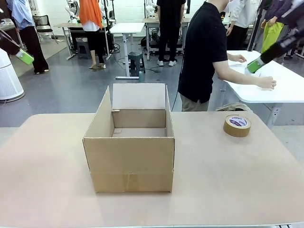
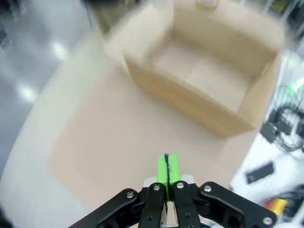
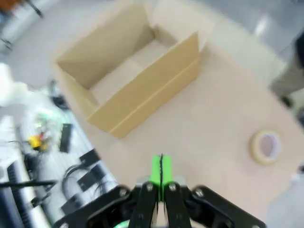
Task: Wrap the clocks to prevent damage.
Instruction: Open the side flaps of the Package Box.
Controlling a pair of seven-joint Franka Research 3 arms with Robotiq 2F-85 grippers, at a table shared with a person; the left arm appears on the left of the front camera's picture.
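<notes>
A robotics lab or open workshop, by the look: white worktables [image 1: 280,88] on a grey floor [image 1: 66,90], people [image 1: 204,52] standing about, a stool [image 1: 135,61], loose cables [image 3: 78,173].

My front camera sits at the table's [image 1: 228,190] near edge, looking across it. Both wrist cameras look steeply down from high up on opposite sides, sharing the open cardboard box [image 1: 129,161]; the right one also catches the tape roll [image 1: 237,125].
</notes>
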